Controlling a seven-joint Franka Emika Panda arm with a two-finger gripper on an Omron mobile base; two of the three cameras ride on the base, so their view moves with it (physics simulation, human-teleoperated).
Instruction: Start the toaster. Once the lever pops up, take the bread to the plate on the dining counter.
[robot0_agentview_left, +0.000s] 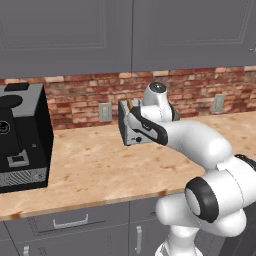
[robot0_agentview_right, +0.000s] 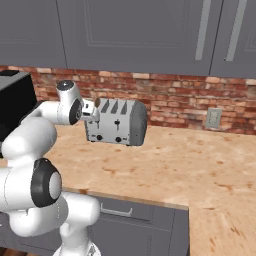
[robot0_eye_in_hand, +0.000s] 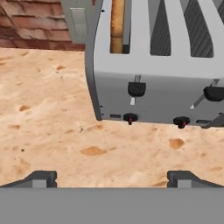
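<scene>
The silver-grey toaster (robot0_agentview_right: 120, 125) stands on the kitchen counter by the brick wall, partly hidden behind my arm in the left base view (robot0_agentview_left: 129, 131). The bread (robot0_eye_in_hand: 117, 24) sits in its leftmost slot, with a tan top that pokes out (robot0_agentview_right: 97, 103). Two black levers (robot0_eye_in_hand: 136, 89) (robot0_eye_in_hand: 214, 93) and two knobs (robot0_eye_in_hand: 130, 117) face the hand camera. My gripper (robot0_eye_in_hand: 113, 178) is open with nothing between its fingers, and it hovers in front of the toaster's lever side, apart from it. The plate and the dining counter are out of view.
A big black coffee machine (robot0_agentview_left: 22, 140) stands at the left on the wood-tone kitchen counter (robot0_agentview_left: 100, 165). Wall outlets (robot0_agentview_left: 105, 111) (robot0_agentview_right: 214, 118) sit on the brick backsplash. Grey cabinets hang above, and drawers run below the counter edge.
</scene>
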